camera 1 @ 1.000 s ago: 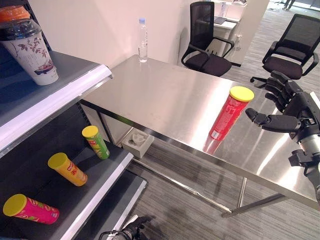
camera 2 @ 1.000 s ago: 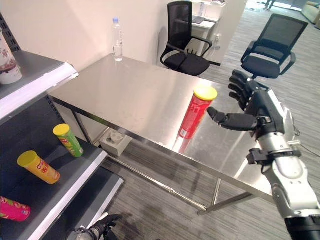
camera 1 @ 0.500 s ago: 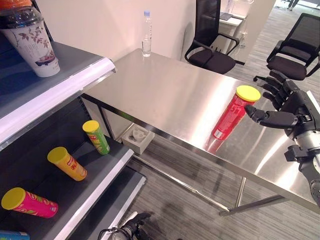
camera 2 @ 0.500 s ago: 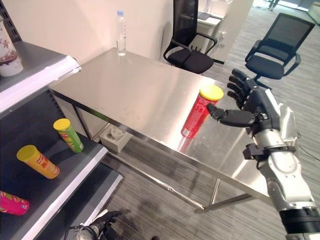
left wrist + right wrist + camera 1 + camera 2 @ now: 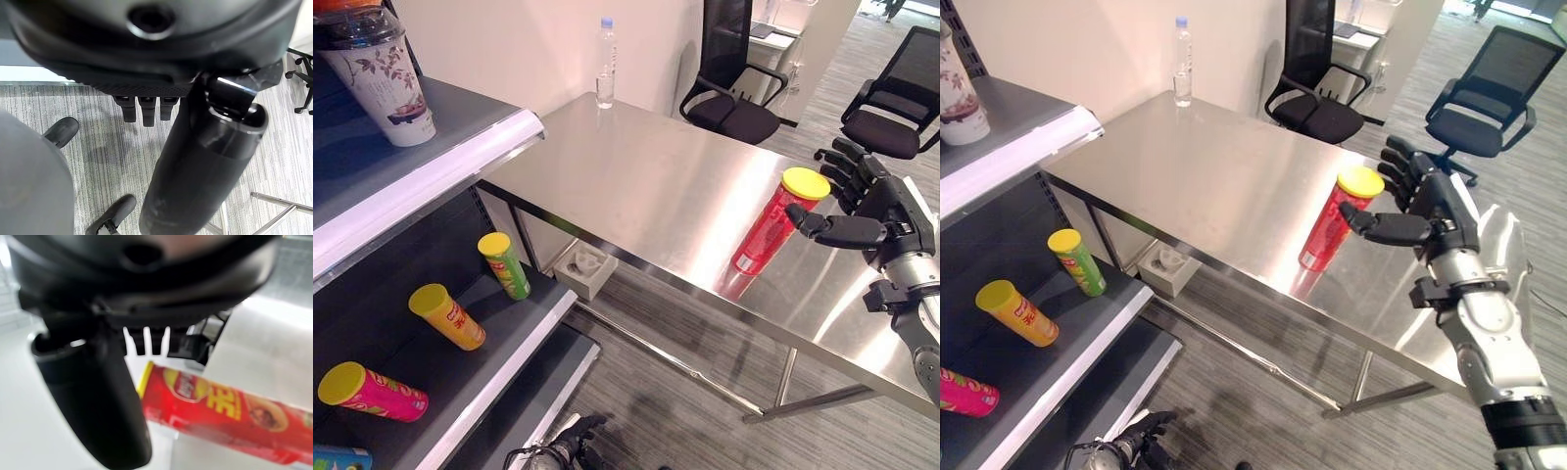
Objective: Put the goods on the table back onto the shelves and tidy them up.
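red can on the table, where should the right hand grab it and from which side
Probably around the upper body of the red can, just below its yellow lid, coming in from the robot's right. It stands upright near the table's front edge, so its round side is free all round. The right hand is open beside it, thumb and fingers spread to wrap it.

Head eyes: high, looking down; both share my table (image 5: pixel 636 186) and shelves (image 5: pixel 431 166).
Left wrist: near, toward floor (image 5: pixel 107 161).
Right wrist: close on red can (image 5: pixel 230 413).
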You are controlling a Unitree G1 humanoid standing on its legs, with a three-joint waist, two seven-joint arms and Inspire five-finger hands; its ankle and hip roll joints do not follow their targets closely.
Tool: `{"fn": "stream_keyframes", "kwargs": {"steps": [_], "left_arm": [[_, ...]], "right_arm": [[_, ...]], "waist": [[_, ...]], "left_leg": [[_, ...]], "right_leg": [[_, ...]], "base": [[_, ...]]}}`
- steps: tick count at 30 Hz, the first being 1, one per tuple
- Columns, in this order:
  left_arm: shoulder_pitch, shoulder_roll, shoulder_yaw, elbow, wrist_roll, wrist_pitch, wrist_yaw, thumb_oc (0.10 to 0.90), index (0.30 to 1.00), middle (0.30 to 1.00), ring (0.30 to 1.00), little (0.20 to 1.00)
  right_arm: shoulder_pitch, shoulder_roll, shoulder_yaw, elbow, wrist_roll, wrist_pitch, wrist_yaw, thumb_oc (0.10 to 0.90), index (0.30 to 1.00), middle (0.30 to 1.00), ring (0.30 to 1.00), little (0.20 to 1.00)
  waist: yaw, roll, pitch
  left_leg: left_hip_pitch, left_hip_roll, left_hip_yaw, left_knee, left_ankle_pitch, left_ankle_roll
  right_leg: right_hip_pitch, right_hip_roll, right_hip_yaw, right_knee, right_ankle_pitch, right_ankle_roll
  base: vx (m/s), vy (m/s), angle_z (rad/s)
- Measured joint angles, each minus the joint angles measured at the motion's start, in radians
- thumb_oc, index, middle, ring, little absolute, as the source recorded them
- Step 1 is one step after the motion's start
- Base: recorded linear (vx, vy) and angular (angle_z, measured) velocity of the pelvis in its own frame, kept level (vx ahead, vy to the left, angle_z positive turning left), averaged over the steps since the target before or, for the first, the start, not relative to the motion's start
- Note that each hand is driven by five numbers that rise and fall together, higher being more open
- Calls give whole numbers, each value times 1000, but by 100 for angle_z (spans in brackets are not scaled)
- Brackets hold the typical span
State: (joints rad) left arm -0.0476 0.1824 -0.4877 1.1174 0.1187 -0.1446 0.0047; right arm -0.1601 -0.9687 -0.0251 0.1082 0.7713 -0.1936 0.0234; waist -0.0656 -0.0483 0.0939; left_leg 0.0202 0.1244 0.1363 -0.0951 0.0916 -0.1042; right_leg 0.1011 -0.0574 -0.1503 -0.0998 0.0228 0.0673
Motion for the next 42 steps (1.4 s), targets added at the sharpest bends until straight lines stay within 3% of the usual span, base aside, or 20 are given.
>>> {"fn": "stream_keyframes", "kwargs": {"steps": [29, 34, 42], "left_arm": [[2, 3, 0, 1, -39, 1, 0, 800, 900, 900, 900, 900], [4, 4, 0, 2, -41, 1, 1, 800, 900, 900, 900, 900], [4, 4, 1, 2, -49, 1, 1, 800, 900, 900, 900, 900]], "right_arm": [[-111, 24, 118, 99, 2, 31, 10, 800, 900, 900, 900, 900], [-127, 48, 137, 155, 3, 34, -4, 800, 900, 900, 900, 900], [-129, 48, 145, 159, 3, 37, -5, 800, 900, 900, 900, 900]], "waist": [[5, -5, -5], [28, -14, -27], [30, -13, -27]], "left_leg": [[9, 18, -14, -1, 7, -8], [8, 19, -18, -1, 8, -10], [8, 18, -22, -1, 11, -13]], "right_leg": [[15, 10, -11, 6, 4, -8], [15, 12, -12, 6, 4, -9], [18, 15, -15, 6, 4, -9]], "base": [[1, -1, 1], [0, 0, 0], [0, -2, 1]]}}
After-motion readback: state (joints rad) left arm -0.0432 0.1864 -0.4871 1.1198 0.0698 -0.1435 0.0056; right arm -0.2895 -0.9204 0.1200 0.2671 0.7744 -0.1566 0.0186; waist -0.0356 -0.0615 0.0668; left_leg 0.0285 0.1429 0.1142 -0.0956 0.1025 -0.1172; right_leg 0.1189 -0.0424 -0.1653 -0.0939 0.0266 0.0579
